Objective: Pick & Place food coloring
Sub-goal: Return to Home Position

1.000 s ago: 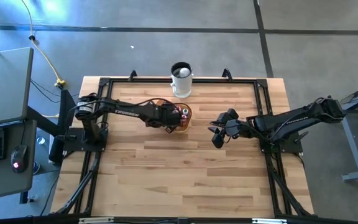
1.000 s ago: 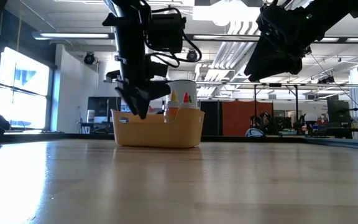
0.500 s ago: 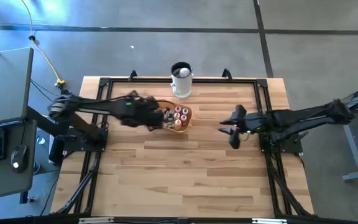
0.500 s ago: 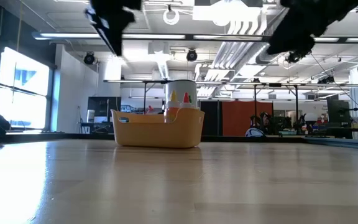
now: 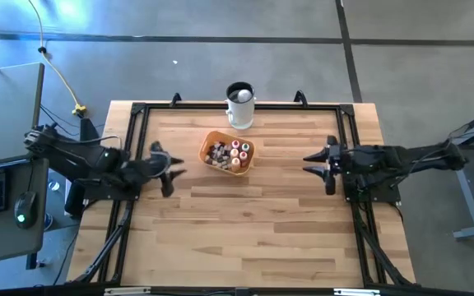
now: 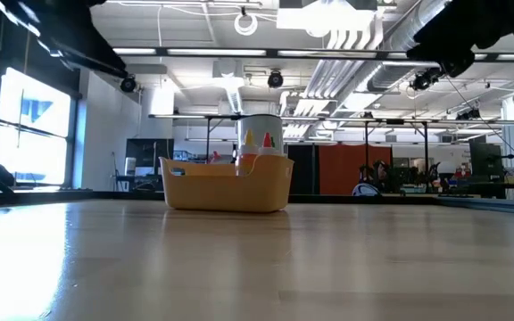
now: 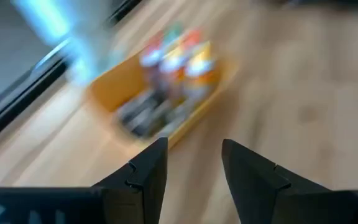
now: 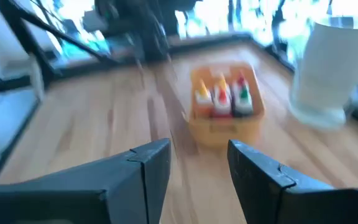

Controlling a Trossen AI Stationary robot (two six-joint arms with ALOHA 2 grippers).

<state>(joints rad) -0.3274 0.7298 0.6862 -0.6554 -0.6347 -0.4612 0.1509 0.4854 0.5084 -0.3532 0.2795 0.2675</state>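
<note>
Several food coloring bottles [image 5: 237, 154] with small pointed caps stand upright inside an orange bowl [image 5: 213, 141] that rests on the table, left of centre toward the far edge; the low view shows their tips [image 6: 257, 140] above the bowl's rim, and the right wrist view shows the bottles [image 8: 224, 94] too. My left gripper [image 5: 168, 168] is open and empty, near the table's left edge, well clear of the bowl. My right gripper [image 5: 319, 164] is open and empty, toward the table's right edge. Both pairs of fingers point toward the bowl.
A white mug [image 5: 239, 104] stands at the table's far edge behind the bowl. A black frame [image 5: 138, 111] runs around the tabletop. The wooden top is bare in the middle and near part [image 5: 245, 230].
My left gripper has pulled up and away from the bowl toward the table's left edge, tipping from pointing down to nearer level. My right gripper has drawn back toward the right edge and risen. The bowl and bottles have stayed put.
</note>
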